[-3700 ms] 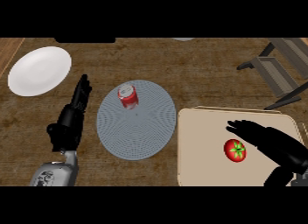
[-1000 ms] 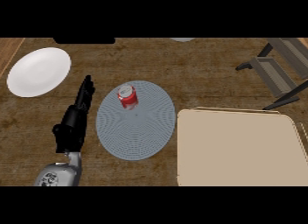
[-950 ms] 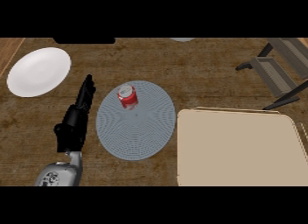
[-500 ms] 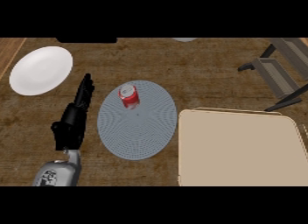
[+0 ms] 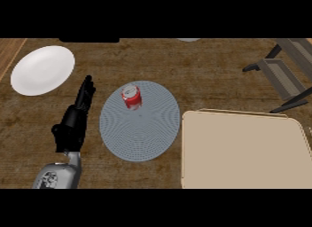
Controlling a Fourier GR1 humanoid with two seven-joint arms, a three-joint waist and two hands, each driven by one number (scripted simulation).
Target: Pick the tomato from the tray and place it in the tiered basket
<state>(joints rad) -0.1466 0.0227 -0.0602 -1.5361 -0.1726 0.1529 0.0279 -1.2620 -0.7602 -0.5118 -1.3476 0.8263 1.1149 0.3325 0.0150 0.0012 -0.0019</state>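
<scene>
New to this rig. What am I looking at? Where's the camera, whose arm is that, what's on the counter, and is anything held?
This is a single view from the head of a humanoid robot, looking steeply down at a wooden counter. The grey forearm coming in at lower left ends in the robot's black left hand. It is open, resting with its fingers straight, and holds nothing. The right hand is out of view.

On the counter are a white plate at upper left and a round grey mat with a red can standing on it. A tan tray is at lower right, and the dark tiered basket is at upper right. No tomato shows in this view.
</scene>
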